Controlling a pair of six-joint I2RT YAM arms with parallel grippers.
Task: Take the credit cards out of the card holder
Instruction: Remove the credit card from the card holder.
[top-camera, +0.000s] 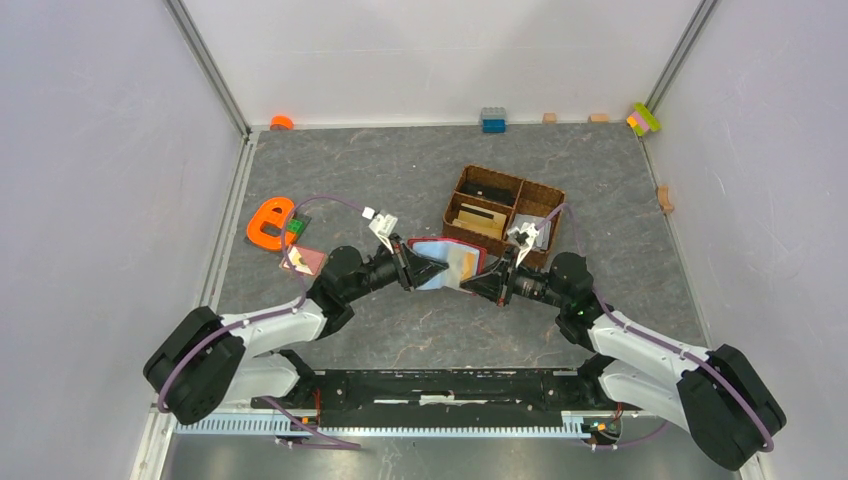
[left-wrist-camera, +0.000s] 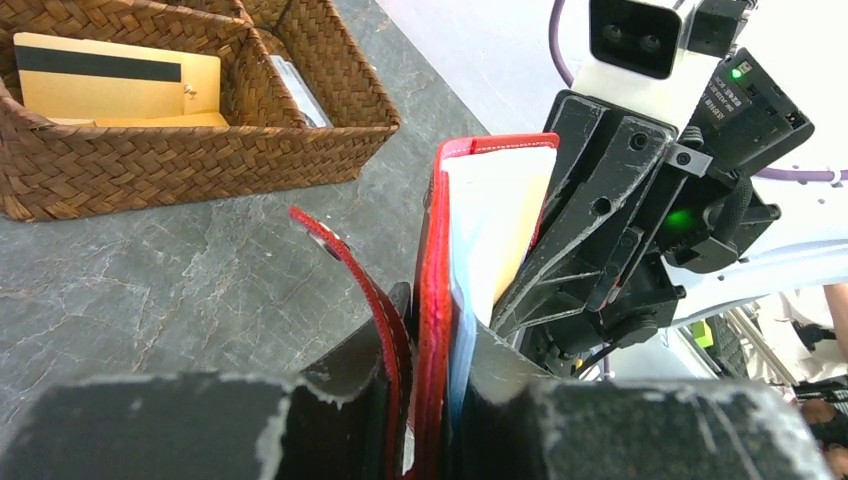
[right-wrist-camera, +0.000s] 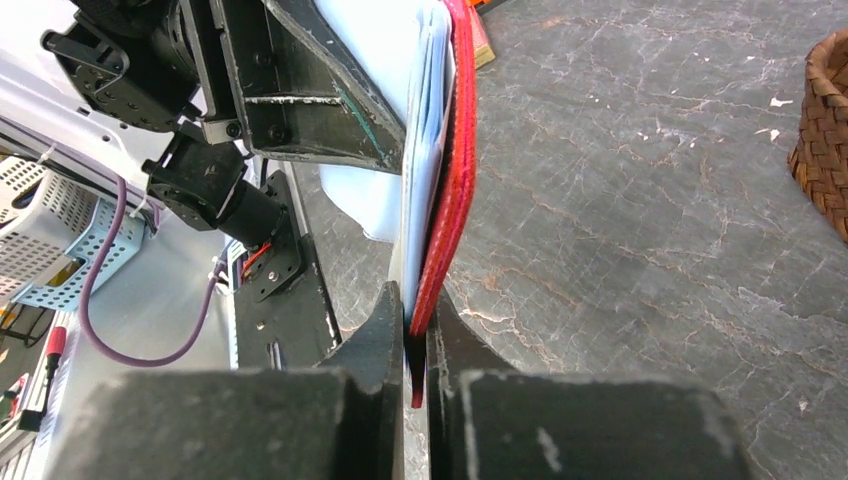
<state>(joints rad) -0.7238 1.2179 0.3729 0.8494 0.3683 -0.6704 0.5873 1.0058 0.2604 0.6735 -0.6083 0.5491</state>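
The dark red card holder hangs above the table between my two grippers, with its flap sprung open. Light blue sleeves stand inside it, with an orange-tan credit card in them. They show edge-on in the left wrist view and the right wrist view. My left gripper is shut on the holder's left end, pinching red wall and blue sleeves. My right gripper is shut on the opposite end, with the red edge and sleeve edges between its fingers.
A brown wicker compartment basket stands just behind the holder, with a tan card in it. An orange object and a pink pad lie at the left. Small blocks line the back wall.
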